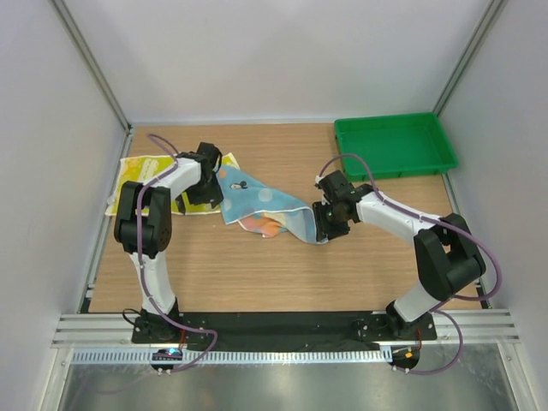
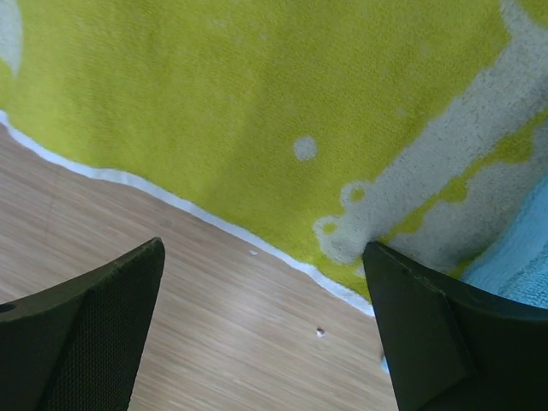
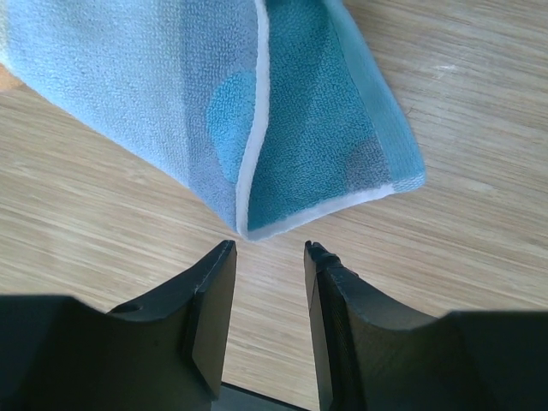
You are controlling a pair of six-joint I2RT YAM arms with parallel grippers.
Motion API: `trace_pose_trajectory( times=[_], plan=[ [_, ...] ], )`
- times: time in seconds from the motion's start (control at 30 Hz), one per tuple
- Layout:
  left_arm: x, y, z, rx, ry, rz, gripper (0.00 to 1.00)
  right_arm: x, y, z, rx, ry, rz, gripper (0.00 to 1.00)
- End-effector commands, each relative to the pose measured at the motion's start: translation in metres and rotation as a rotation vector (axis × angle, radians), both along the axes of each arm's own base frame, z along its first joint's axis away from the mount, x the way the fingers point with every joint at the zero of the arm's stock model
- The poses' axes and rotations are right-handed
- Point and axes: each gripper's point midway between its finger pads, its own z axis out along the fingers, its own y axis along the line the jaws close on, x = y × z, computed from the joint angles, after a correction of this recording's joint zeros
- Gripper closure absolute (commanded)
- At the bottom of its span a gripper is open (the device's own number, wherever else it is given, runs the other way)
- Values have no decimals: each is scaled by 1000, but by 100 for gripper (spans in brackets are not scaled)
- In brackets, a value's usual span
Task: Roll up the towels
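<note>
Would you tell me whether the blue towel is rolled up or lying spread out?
Spread, not rolled: the blue towel lies loose and rumpled on the table, one corner folded over.

A dark speck (image 1: 243, 182) on the blue towel (image 1: 257, 202) — maybe print — is too small to tell.

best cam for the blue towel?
Top external: nearly the whole blue towel, crumpled on the table. Right wrist shows only one folded corner. Left wrist catches just a sliver at its right edge, beside the yellow towel.
</note>
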Motion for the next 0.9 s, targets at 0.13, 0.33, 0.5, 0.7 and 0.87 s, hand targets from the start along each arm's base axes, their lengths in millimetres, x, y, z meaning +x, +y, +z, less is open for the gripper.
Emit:
trace_pose_trajectory(
  times=[0.13,0.33,0.5,0.7,0.87],
  plan=[
    [18,8,-20,-82,29,58,60,10,5,5,-5,-16,14,55],
    [33,50,-11,-144,-7,176,100,5,-5,-5,-37,11,-10,55],
    [59,112,26,-75,-89,271,100,5,-8,-11,-57,32,-20,55],
    [57,208,69,-12,-175,484,100,8,-16,-12,-77,44,-49,55],
    [42,257,111,55,-288,608,100,11,-24,-17,-89,71,-82,55]
  ],
)
